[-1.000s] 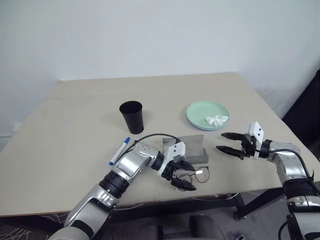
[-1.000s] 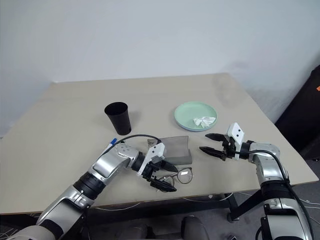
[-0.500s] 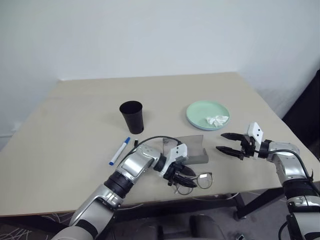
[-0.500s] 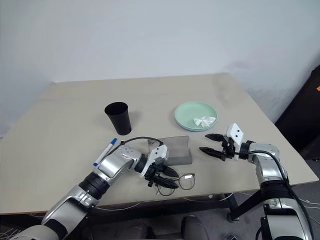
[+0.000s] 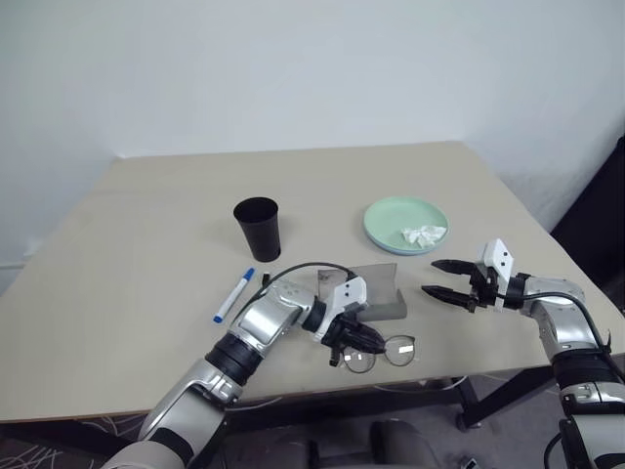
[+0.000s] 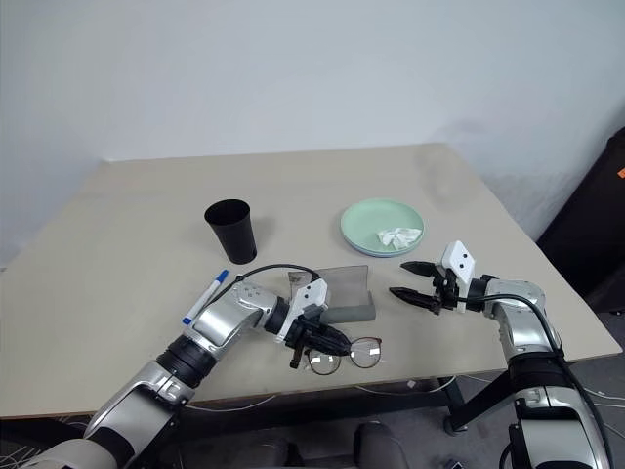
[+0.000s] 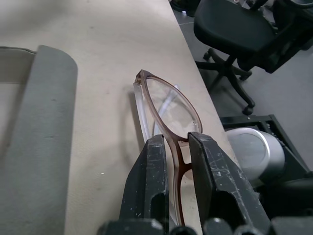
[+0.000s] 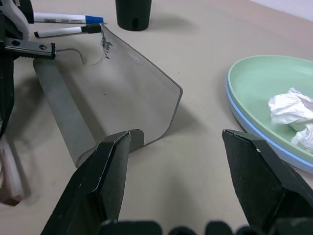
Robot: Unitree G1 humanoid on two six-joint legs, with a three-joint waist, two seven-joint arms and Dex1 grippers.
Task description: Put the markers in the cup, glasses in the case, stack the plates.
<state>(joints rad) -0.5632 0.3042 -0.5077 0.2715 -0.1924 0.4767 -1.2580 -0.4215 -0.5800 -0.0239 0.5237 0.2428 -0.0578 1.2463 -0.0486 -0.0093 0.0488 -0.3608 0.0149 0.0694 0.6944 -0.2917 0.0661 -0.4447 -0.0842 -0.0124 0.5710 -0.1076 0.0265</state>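
Well, the left gripper (image 7: 173, 147) had its two fingers pinched narrow on the bridge of the glasses (image 5: 383, 352), which lay near the table's (image 5: 146, 244) front edge, just in front of the open case (image 5: 376, 293). With so thin a hold, I judged the frame could twist or slip free on lifting and drop over the edge. Its long axis ran roughly along that edge, lenses side by side, while the right gripper (image 5: 439, 278) hung wide open beside the case.

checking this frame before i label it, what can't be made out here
- Glasses: the left wrist view has the left tool shut on the bridge, covering the near lens and temples.
- Plates: cut by the right wrist view's edge; crumpled paper covers part.
- Markers: from the head, the second is too small to make out.
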